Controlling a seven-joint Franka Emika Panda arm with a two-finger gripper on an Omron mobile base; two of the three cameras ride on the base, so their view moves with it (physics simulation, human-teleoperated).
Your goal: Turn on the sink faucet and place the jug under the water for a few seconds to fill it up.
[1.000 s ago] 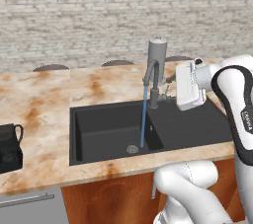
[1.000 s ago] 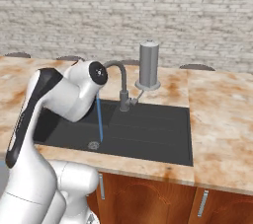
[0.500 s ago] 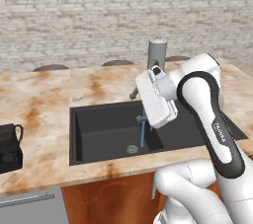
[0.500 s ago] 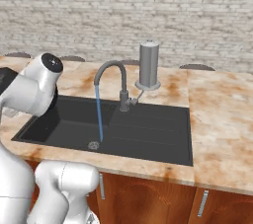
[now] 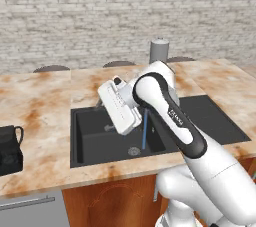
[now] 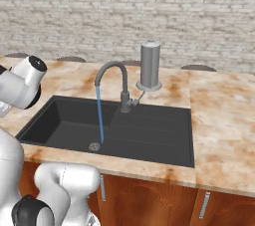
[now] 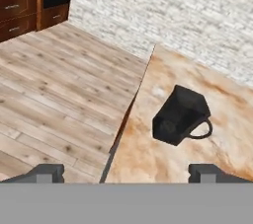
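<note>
Centre of the right base view: sink faucet [image 6: 113,73] with its arched spout over the sink [image 6: 149,135]; water [image 6: 99,115] falls as a thin blue stream from the spout tip to the round drain [image 6: 94,146] at lower centre-left; tall grey cylinder [image 6: 149,65] stands just behind the faucet base, on the marbled counter [image 6: 224,120].

Left base view: white arm crosses the frame centre, wrist and hand over the left half of the basin, hiding most of the faucet; a short length of the stream shows below the forearm; jug [image 5: 10,148] sits at the far left edge on the counter, well apart from the sink and from the hand.

Hand view: gripper [image 7: 126,172] fingers spread wide at the bottom corners, nothing between them; jug right of centre, lying tilted in this view, loop handle toward lower right, resting on the counter near its edge; wooden floor [image 7: 54,94] fills the left.
</note>
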